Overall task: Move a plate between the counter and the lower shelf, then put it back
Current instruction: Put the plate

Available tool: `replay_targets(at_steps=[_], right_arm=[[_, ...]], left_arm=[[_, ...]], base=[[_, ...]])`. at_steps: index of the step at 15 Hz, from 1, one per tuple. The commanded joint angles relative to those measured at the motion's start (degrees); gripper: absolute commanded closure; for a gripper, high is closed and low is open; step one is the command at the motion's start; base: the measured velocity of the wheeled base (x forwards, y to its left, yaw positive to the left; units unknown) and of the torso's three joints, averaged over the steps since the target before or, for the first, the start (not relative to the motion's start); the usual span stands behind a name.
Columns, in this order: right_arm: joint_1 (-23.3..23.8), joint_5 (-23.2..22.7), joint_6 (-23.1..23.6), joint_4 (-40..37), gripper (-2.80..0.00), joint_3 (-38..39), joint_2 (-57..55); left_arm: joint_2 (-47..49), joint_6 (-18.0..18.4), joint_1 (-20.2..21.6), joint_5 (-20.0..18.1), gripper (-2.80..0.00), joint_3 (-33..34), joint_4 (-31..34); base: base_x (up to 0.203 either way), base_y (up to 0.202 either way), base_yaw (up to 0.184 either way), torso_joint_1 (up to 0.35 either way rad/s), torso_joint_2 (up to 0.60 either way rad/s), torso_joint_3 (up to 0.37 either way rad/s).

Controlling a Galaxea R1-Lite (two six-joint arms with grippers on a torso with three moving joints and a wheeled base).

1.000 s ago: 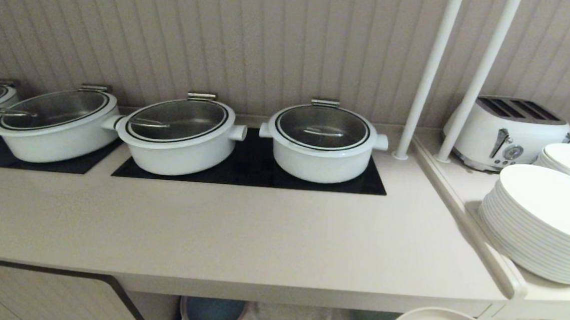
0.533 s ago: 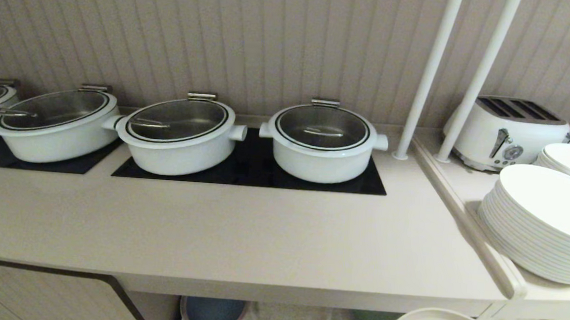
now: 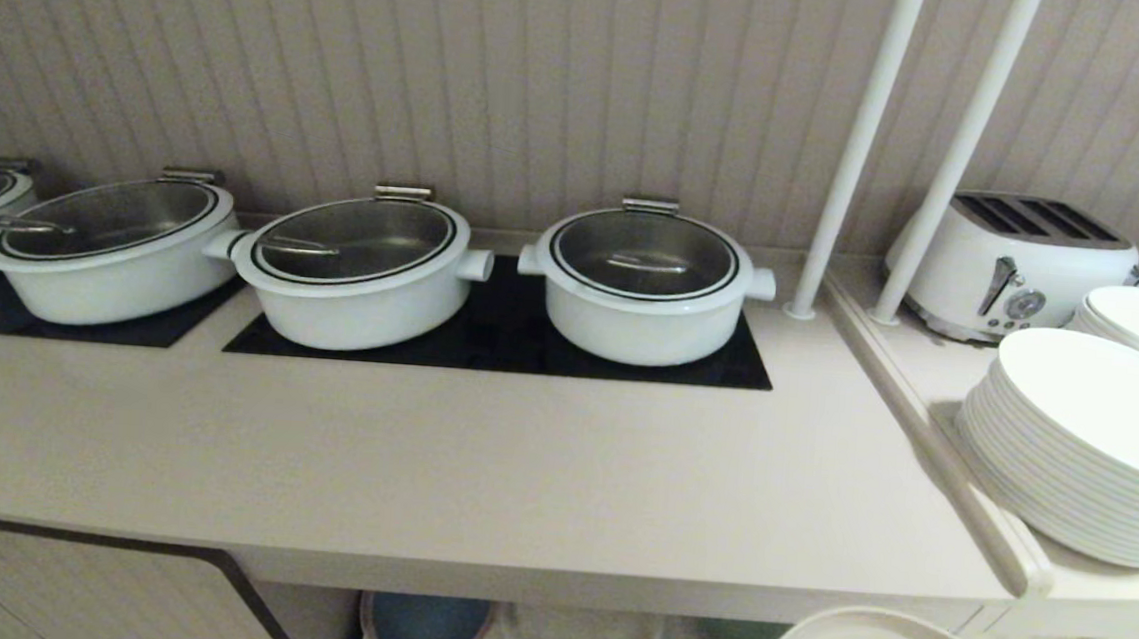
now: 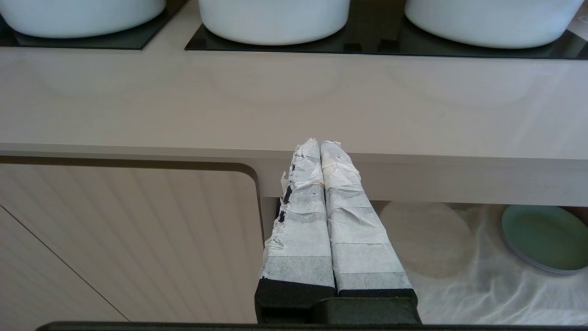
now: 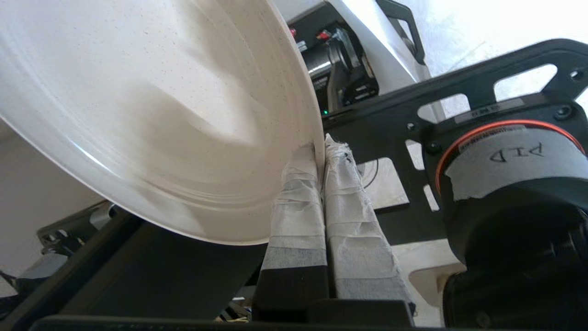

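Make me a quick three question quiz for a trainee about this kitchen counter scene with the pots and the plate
1. True or false: the right gripper pinches the plate by its rim.
2. How many lidded pots stand fully in the head view on the counter?
3. The toaster stands: A) on the hob, B) behind the stacked white plates, C) on the lower shelf.

Key: 1 true; 2 three; 3 B.
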State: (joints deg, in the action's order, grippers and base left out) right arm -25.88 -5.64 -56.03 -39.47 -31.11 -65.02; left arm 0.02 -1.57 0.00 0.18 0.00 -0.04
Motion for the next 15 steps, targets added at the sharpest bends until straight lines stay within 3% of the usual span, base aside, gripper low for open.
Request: replay_targets(at_steps=[1, 10, 15], right_arm=[[-0.05, -0.07, -0.31, -0.17, 0.0, 0.08, -0.27], [0.04, -0.07, -0.13, -0.26, 0.0, -0.09, -0.28], [-0.05, -0.07, -0.13, -0.26, 0.0, 0.0, -0.19]], left_arm=[[-0.02, 0.08, 0.0, -0.01, 0.0, 0.0, 0.04], [-0.02, -0.06, 0.0, -0.01, 0.0, 0.0, 0.0], [-0.02, -0.1, 0.0, -0.01, 0.0, 0.0, 0.04]], base=[[0.0, 0.0, 0.0, 0.0, 0.0, 0.0], [0.001, 0.007, 0.0, 0.001, 0.0, 0.0], [0.001, 0.181, -0.001, 0.001, 0.0, 0.0]])
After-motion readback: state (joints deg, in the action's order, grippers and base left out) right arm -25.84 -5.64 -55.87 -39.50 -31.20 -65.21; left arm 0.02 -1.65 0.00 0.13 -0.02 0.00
